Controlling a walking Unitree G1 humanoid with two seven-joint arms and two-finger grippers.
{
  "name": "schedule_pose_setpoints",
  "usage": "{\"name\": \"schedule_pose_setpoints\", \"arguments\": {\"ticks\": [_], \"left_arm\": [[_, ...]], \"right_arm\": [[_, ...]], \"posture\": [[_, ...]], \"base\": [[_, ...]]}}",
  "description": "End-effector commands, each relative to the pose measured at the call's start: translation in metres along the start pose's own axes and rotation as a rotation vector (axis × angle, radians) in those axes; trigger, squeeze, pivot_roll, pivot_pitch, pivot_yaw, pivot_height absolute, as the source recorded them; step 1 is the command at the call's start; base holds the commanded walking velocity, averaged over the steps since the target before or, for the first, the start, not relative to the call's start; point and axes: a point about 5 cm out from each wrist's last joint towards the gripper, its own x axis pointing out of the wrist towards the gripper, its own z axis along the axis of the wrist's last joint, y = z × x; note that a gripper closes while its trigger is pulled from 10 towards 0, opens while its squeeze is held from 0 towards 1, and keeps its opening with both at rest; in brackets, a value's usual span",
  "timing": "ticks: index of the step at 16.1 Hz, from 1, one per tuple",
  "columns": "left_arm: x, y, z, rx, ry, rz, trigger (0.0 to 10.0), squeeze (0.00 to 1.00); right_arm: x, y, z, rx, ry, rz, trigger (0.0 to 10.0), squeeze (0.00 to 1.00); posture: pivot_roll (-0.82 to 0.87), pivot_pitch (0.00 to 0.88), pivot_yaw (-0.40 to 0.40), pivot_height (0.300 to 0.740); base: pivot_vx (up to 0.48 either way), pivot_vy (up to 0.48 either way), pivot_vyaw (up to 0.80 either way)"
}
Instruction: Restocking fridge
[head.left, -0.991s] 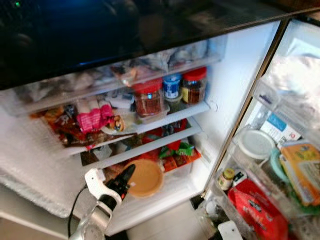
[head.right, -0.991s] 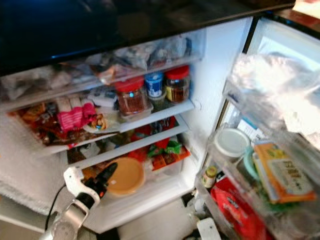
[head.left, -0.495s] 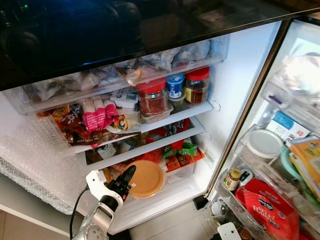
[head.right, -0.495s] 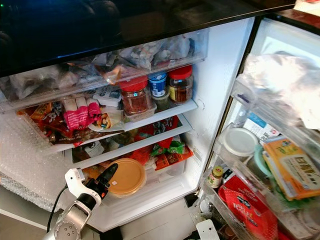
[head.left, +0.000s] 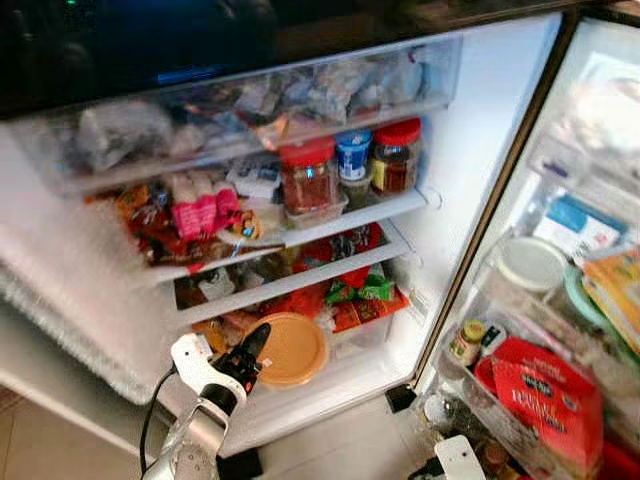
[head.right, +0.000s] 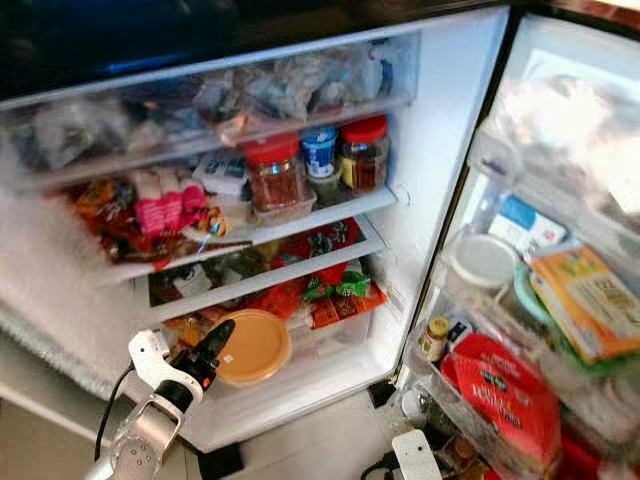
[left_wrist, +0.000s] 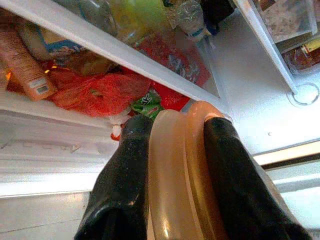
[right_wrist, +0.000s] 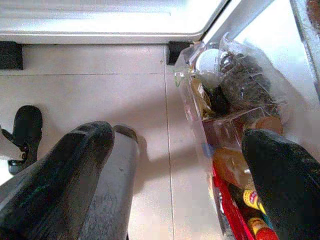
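Left hand (left_wrist: 172, 165) is clamped on the rim of the round tan container (head.left: 290, 348), one finger each side of the edge. The container is held at the front of the fridge's bottom shelf (head.left: 330, 385), just below the red snack packets (head.left: 345, 300) and well below the red-lidded jar (head.left: 308, 180). Judged as stiff plastic, smooth and likely slippery; weight cannot be told, contents hidden. An edge pinch gives little support, so tilt or slip is a risk if full. A deeper hold across the rim is judged safer. Right hand (right_wrist: 175, 170) is spread apart, idle over the floor beside the door bins (right_wrist: 220, 120).
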Motion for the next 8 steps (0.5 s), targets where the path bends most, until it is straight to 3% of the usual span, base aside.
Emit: {"name": "schedule_pose_setpoints", "arguments": {"ticks": [1,8], "left_arm": [[0.0005,0.0014,0.0011,-0.004,-0.009,0.014,10.0,0.00],[0.0040,-0.0038,0.0026,-0.004,-0.013,-0.007,10.0,0.00]], "right_arm": [[-0.0033,0.0037,-0.0141,0.002,0.054,0.013,10.0,0.00],[-0.0037,0.0028,-0.0167,0.000,0.071,0.011,10.0,0.00]], "posture": [[-0.19,0.062,0.049,0.670],[-0.18,0.064,0.046,0.670]], "base": [[0.000,0.000,0.00],[0.000,0.000,0.00]]}}
